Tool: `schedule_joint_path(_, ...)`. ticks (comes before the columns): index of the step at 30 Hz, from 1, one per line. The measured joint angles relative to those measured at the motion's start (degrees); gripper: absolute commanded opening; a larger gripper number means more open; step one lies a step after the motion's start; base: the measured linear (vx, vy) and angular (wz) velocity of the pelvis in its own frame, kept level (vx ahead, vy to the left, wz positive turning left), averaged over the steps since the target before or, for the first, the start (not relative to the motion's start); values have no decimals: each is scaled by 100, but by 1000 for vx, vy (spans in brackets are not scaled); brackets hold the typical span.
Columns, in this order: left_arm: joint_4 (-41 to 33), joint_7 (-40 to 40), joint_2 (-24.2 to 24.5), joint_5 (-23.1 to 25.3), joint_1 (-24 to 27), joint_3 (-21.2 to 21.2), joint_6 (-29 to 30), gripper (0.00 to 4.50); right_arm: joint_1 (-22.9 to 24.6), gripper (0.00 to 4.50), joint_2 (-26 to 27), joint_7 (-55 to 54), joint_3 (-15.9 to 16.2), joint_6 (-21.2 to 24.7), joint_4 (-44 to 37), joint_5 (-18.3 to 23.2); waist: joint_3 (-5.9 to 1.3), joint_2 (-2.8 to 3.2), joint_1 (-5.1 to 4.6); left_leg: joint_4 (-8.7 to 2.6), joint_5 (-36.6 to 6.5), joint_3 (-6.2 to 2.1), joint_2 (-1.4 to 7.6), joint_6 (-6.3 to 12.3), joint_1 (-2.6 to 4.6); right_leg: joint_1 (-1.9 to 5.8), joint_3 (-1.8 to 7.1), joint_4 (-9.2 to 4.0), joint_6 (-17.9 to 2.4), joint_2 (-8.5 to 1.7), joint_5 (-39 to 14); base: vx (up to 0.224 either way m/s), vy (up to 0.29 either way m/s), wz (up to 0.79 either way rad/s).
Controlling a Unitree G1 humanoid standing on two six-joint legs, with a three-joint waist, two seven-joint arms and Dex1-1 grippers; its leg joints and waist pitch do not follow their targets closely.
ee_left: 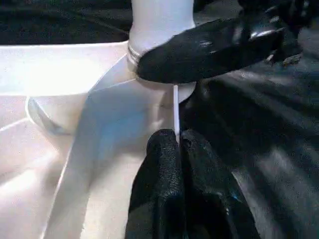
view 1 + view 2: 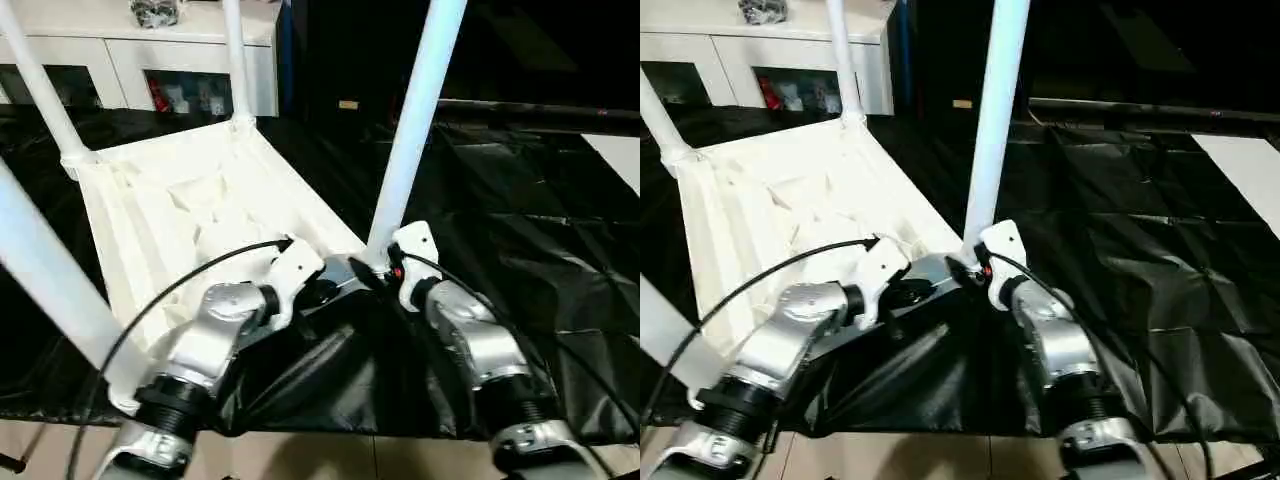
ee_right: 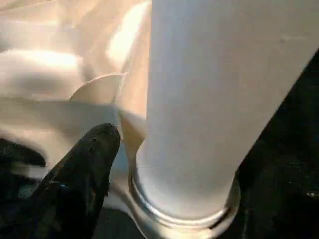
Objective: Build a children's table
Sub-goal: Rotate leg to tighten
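Your children's table (image 2: 190, 215) lies upside down on black sheeting (image 2: 520, 260) that covers a work table, ribbed underside up, with four white legs standing up out of its corner sockets. The near right leg (image 2: 415, 120) rises from the socket at the corner closest to you, and both claws are gathered at its base. Your left claw (image 1: 177, 144) has its two black fingers pressed together, their tips pinching a thin white rib of the tabletop's rim just below that socket. Your right claw (image 2: 385, 268) sits at the foot of the same leg; one of its black fingers (image 3: 87, 169) lies beside the socket collar, and in the left wrist view a black finger lies across the front of the leg just above the socket. You cannot tell from these views whether the right claw is spread or clamped on the leg. Behind the table, a white cabinet (image 2: 150, 60) stands along the far edge of the sheeting.
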Motion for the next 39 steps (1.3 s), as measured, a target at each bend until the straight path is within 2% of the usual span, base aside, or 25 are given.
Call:
schedule_joint_path(8, -6, -1245, 577, -460, 5, 3, -182, 0, 43, 380, -731, 1703, 359, 29, -243, 260, 5, 0, 83, 17, 3, 9, 3, 1, -29, -19, -1, 4, -33, 0, 5, 0, 0, 0)
schedule_joint_path(12, 88, -1826, 843, -644, -24, -6, -299, 0, 100, 345, -1077, 2565, 520, 16, -400, 418, 11, -17, 167, 27, 0, 22, 2, 6, -33, -17, 4, 1, -42, -4, -5, 0, 0, 0)
schedule_joint_path(15, 171, -2127, 950, -680, -56, -50, -338, 0, 104, 311, -1170, 2886, 605, 16, -432, 459, 12, -18, 198, 31, 1, 25, 3, 4, -28, -14, 4, 9, -42, -5, -4, 0, 0, 0)
schedule_joint_path(18, 242, -2301, 985, -692, -88, -69, -345, 0, 143, 300, -1189, 2996, 614, 20, -448, 497, 12, -19, 200, 34, 1, 26, 4, 3, -21, -9, 6, 14, -42, -5, -4, 0, 0, 0)
schedule_joint_path(19, 261, -2338, 997, -693, -113, -86, -345, 0, 144, 281, -1198, 3020, 624, 23, -449, 508, 13, -20, 199, 35, 1, 25, 4, 3, -19, -8, 7, 15, -42, -5, -4, 0, 0, 0)
schedule_joint_path(26, 358, -2551, 1068, -693, -203, -164, -390, 0, 167, 266, -1230, 3183, 713, -28, -498, 532, 13, -15, 203, 35, 2, 22, 4, 2, -16, -5, 7, 19, -42, -5, -3, 0, 0, 0)
schedule_joint_path(30, 393, -2410, 1047, -674, -204, -117, -429, 0, 238, 265, -1145, 2978, 687, -44, -551, 486, 12, -15, 204, 37, 2, 22, 4, 2, -7, 6, 6, 19, -42, -5, -3, 0, 0, 0)
schedule_joint_path(35, 525, -1149, 622, -334, -232, 57, -516, 0, 206, 264, -364, 1119, 210, -16, -188, 270, 12, -15, 137, 34, 2, 9, 3, -2, 13, 19, 10, 19, -49, -5, 4, 0, 0, 0)
schedule_joint_path(39, 387, -482, 246, -212, -185, 74, -201, 0, 171, 264, 40, -5, 8, -42, -37, 178, 13, -12, 46, 34, 3, 7, 1, -3, 13, 17, 12, 13, -30, -5, -2, 0, 0, 0)
